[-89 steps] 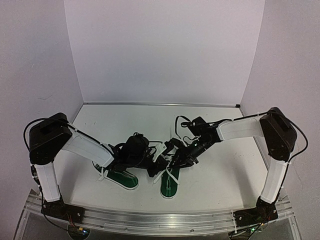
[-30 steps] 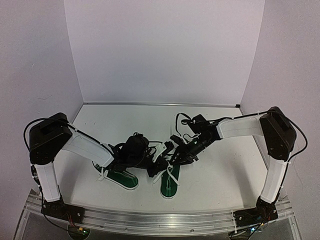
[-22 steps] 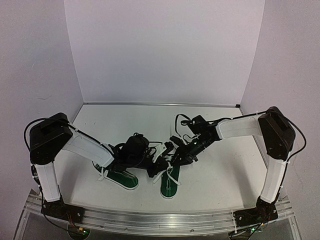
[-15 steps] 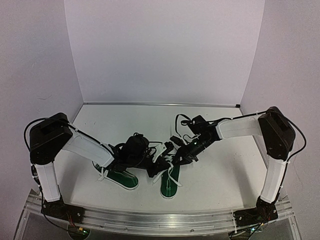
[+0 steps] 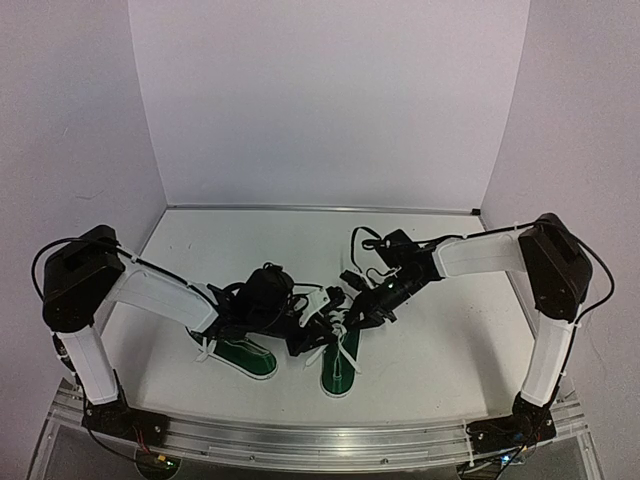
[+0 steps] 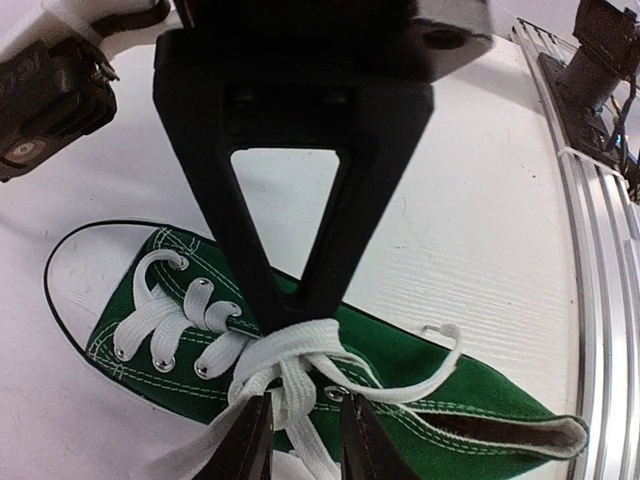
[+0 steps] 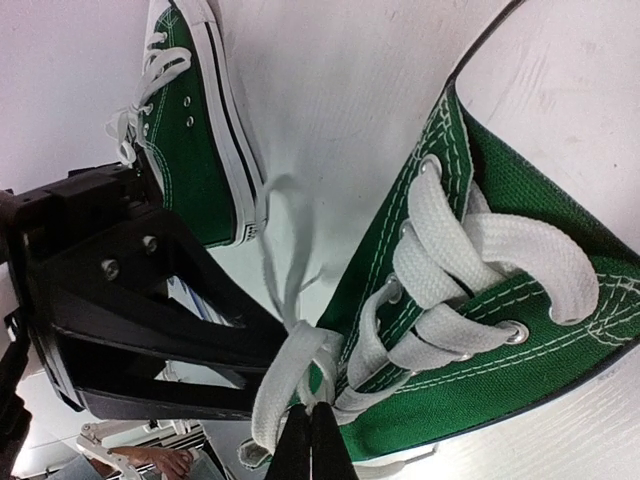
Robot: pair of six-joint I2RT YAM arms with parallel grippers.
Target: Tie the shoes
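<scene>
Leftward and back has gone the left arm's shoulder, and the left hand (image 6: 305,440) has released, its fingers parted either side of the lace (image 6: 300,345) crossing. The right hand (image 7: 310,440) is clenched on a lace loop, probably to keep the half-knot taut. Between the 2 hands, mid-bench (image 5: 430,340), sits the shoe being tied (image 5: 340,370). It is dark green and white-soled, with no bow yet. Its mate (image 5: 245,357) lies just beside.

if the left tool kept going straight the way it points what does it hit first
Probably the white laces crossing on the green shoe, right ahead of the left tool; depth is unclear.
</scene>
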